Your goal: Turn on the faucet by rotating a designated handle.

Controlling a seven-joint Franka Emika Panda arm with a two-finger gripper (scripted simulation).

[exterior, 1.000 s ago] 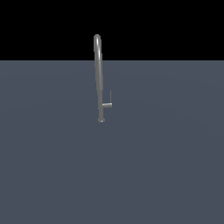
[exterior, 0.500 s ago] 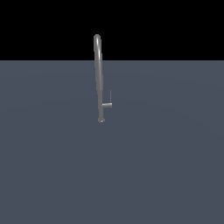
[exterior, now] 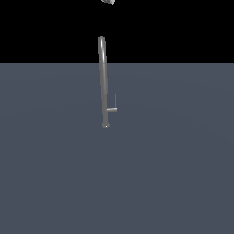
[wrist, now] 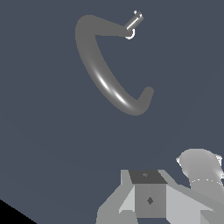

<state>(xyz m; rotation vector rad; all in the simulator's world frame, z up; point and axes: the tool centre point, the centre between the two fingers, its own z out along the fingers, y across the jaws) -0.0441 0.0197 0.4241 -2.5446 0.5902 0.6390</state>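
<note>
The faucet (exterior: pixel 103 77) is a tall, slim grey gooseneck pipe standing on the dark grey floor. A short stub near its foot points to the exterior view's right and carries the handle (exterior: pixel 115 100), a very thin upright rod. In the wrist view I look down on the faucet's arch (wrist: pixel 103 74), and the handle's stub (wrist: pixel 134 20) sticks out beside the base. Grey parts of my gripper (wrist: pixel 149 199) fill the lower edge of that view, high above the faucet and touching nothing. Whether the fingers are apart is unclear.
A small white piece of the arm (exterior: pixel 108 1) shows at the top edge of the exterior view, above the faucet. The flat dark grey floor (exterior: pixel 173 173) stretches all around the faucet's base.
A white piece of the arm has come into sight at the top edge of the exterior view. The faucet and its handle stand as before.
</note>
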